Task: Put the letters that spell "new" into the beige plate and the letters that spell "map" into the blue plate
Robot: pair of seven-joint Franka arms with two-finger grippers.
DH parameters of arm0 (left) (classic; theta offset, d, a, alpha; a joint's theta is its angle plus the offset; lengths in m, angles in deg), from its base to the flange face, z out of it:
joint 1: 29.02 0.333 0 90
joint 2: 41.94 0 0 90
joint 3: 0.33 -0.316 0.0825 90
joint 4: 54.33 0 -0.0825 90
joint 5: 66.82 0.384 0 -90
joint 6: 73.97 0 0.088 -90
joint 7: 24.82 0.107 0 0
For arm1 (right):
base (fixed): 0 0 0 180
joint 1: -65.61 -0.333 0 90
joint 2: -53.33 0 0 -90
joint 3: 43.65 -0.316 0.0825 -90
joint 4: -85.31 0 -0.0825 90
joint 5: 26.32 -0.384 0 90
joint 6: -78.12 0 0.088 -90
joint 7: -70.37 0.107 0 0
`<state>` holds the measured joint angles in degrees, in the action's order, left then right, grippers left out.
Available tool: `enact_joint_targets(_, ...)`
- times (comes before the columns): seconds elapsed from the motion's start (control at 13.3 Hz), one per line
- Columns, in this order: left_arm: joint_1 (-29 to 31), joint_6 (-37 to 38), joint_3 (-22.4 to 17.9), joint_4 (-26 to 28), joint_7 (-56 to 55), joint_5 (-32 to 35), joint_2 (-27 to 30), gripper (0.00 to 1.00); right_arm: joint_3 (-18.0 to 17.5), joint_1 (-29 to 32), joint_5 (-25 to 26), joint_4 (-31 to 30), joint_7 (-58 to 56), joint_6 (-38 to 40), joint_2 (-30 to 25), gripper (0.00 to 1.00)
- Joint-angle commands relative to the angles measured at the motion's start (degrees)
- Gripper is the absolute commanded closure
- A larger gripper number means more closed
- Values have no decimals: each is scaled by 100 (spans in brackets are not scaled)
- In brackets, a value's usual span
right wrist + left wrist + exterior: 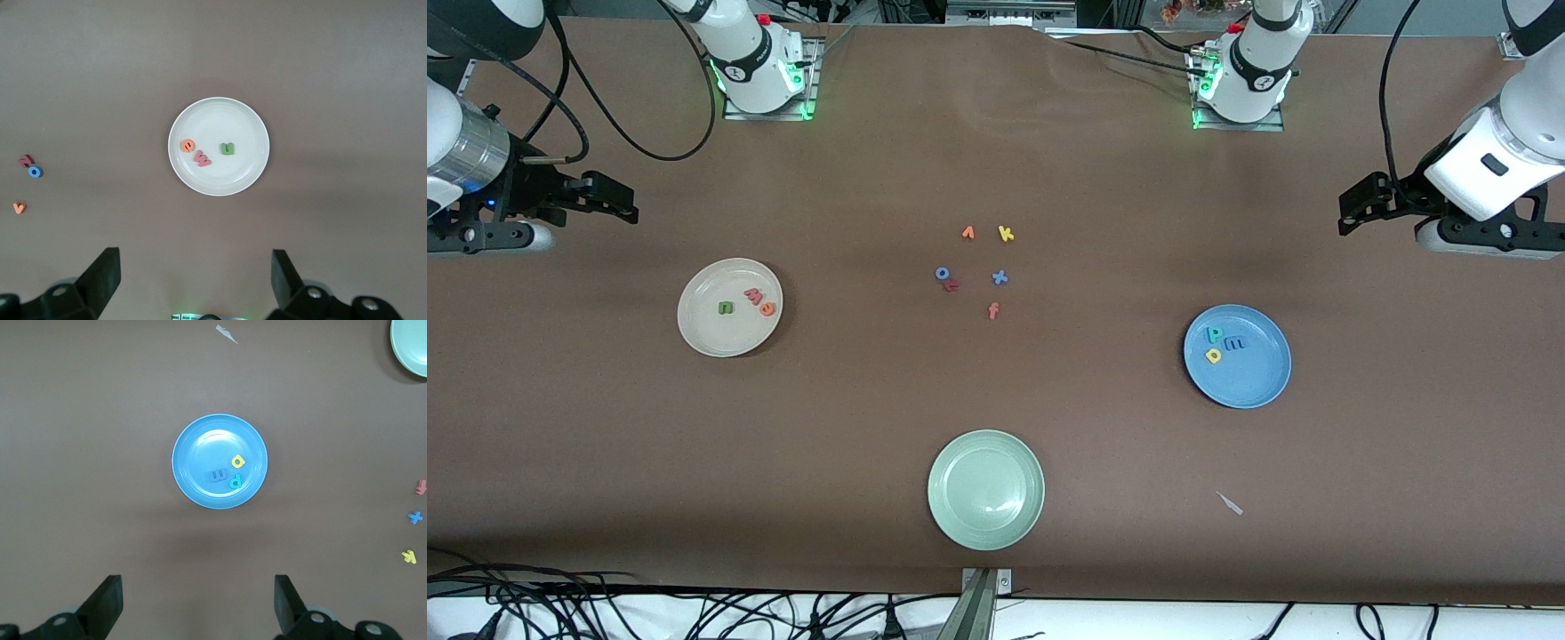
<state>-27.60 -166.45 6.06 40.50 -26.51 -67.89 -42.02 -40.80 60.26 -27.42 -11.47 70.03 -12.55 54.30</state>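
The beige plate lies toward the right arm's end and holds the green n, the pink w and the orange e. The blue plate lies toward the left arm's end with the teal p, the blue m and the yellow a in it. My right gripper hangs open and empty over bare table at its own end. My left gripper does the same at the left arm's end. Each wrist view looks down on its plate, beige and blue.
Loose letters lie mid-table: an orange v, a yellow k, a blue o, a blue x, an orange-red f. A pale green plate sits nearest the front camera. A white scrap lies beside it.
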Motion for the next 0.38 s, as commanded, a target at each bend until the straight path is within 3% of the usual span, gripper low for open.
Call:
enact_joint_targets(0.0,17,143,29,-192,46,116,-80,0,-83,86,23,-42,-1,-22,-44,0)
enact_joint_targets(0.3,8,143,38,-192,-50,116,-80,0,-83,86,23,-42,-10,-13,-35,0)
